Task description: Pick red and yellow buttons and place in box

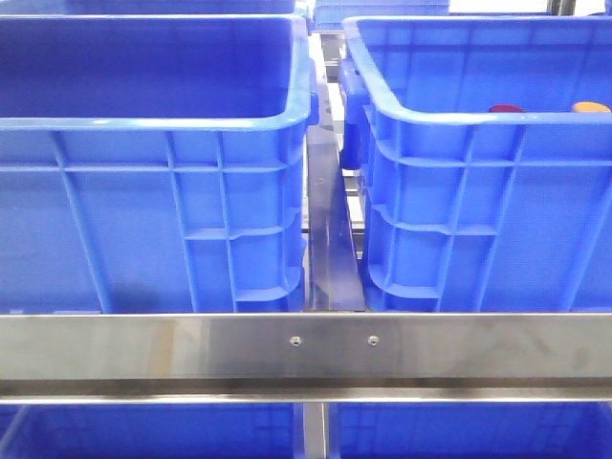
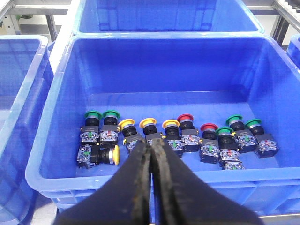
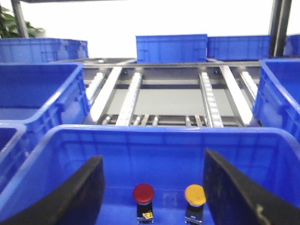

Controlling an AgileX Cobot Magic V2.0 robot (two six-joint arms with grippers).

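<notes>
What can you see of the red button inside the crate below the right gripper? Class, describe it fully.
The red button is a dark red, round mushroom cap, plastic-looking, standing upright on a black body with a small yellow mark. It sits in the blue crate beside the yellow button, apart from it. The open right gripper touches neither.

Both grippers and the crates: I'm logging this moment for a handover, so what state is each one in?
left gripper: shut, holding nothing, above the stocked crate.
right gripper: open, its fingers either side of two buttons.
stocked crate: holds a row of green, yellow and red buttons.
red button: upright in the box.
yellow button: upright beside it.
box: holds those two buttons.
</notes>
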